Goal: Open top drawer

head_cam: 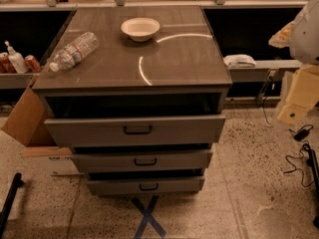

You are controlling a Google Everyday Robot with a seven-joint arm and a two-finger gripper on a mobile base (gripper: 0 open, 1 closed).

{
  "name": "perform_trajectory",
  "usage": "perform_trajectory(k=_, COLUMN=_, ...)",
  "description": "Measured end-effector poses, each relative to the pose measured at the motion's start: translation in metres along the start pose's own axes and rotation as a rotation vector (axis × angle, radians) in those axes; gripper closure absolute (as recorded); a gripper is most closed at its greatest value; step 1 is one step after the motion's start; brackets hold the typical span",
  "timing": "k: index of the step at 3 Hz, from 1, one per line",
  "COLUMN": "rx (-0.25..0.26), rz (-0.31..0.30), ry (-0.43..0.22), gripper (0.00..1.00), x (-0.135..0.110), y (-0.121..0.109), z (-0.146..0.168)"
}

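Camera view: the wide grey flat-fronted top drawer (pixel 89 132), its small black bar handle (pixel 138 129) running left–right at centre, stands partly drawn out beneath the grey-brown bench (pixel 189 68), facing the camera; the gripper lies at the right edge of the frame, and it is open.

Cabinet top (pixel 184 59) is recorded as smooth, glossy grey, with curved light reflections carried on it. Top drawer (pixel 184 130) front is noted as flat, matt grey, and its bar handle (pixel 138 129) as dull black. Bottle (pixel 75 50) is judged clear, ribbed plastic. Bowl (pixel 140 28) is seen as white and matt. Box (pixel 22 121) at left is taken as brown cardboard. Floor (pixel 249 183) is noted as speckled, stone-like, faintly polished. Gripper is placed at the right edge of the view.
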State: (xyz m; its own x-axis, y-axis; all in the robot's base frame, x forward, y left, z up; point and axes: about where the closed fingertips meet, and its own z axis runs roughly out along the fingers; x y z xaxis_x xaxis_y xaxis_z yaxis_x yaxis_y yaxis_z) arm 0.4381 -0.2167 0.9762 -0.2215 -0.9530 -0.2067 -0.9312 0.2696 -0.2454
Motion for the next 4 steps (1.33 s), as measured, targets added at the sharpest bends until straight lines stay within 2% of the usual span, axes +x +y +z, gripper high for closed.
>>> perform_trajectory(k=2, rx=0.009, rz=-0.021, ry=-0.013, gripper=0.00, x=-0.005, y=-0.001, z=0.006)
perform_trajectory(k=3, rx=0.002, rz=-0.098, ry=-0.056, gripper=0.00, x=-0.021, y=0.004, z=0.043)
perform_trajectory(k=4, rx=-0.006, rz=-0.163, ry=-0.110, gripper=0.00, x=-0.044, y=0.000, z=0.094)
